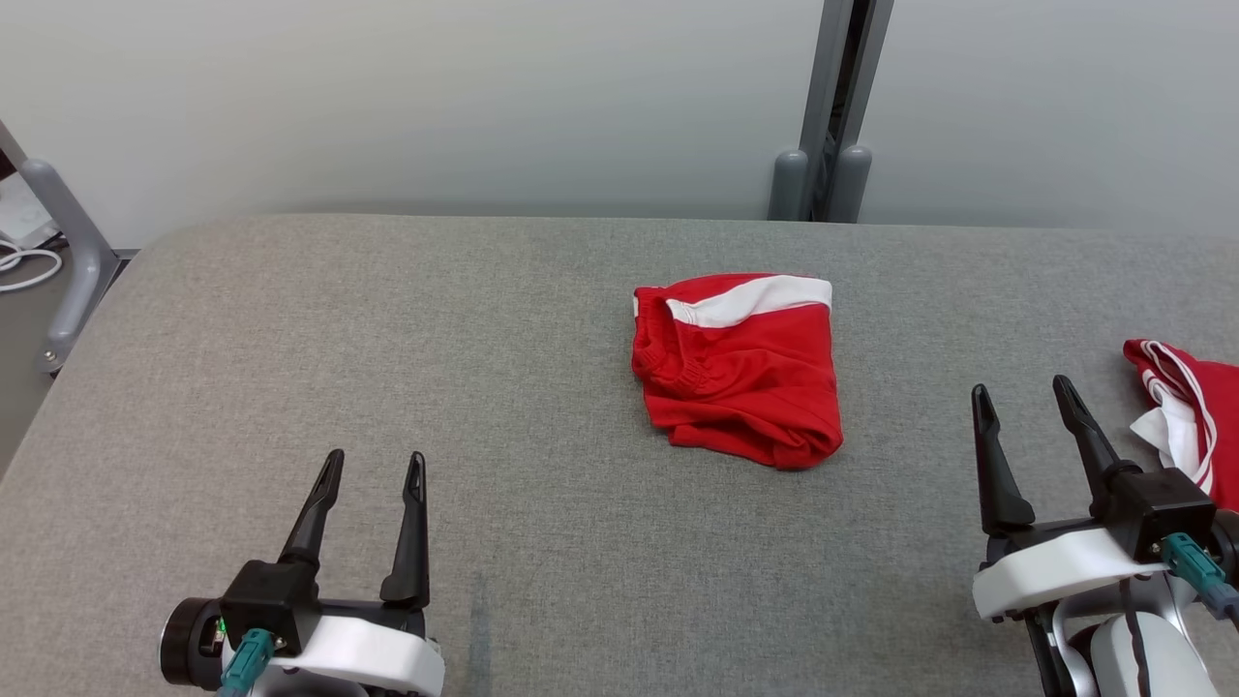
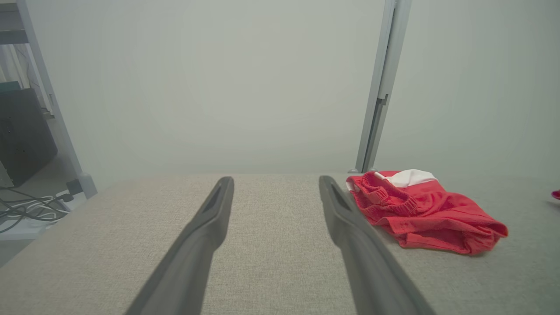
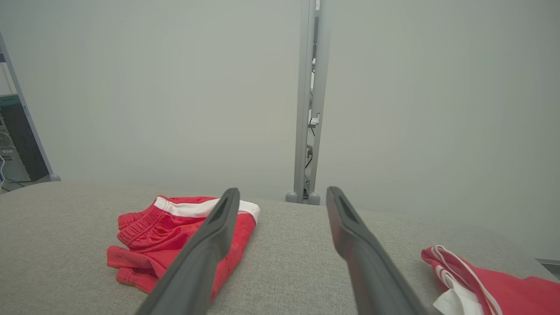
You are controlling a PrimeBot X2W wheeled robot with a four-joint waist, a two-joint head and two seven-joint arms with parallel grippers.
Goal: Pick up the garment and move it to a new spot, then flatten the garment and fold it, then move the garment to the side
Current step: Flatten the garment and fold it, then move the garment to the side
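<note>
A red garment (image 1: pixel 740 373) with a white band and an elastic waistband lies folded near the middle of the grey table (image 1: pixel 339 339). The left wrist view has the garment (image 2: pixel 428 212) to the right of the fingers, and the right wrist view has the garment (image 3: pixel 175 236) partly behind the left finger. My left gripper (image 1: pixel 373 469) is open at the lower left, well short of the garment, with nothing between its fingers. My right gripper (image 1: pixel 1024 395) is open at the lower right, to the right of the garment and empty.
A second red and white cloth (image 1: pixel 1186 416) lies at the table's right edge, just beyond my right gripper, also visible as the cloth (image 3: pixel 485 284) in the right wrist view. A grey post (image 1: pixel 832 106) stands behind the table's far edge. Cables (image 2: pixel 26 208) lie on the floor at left.
</note>
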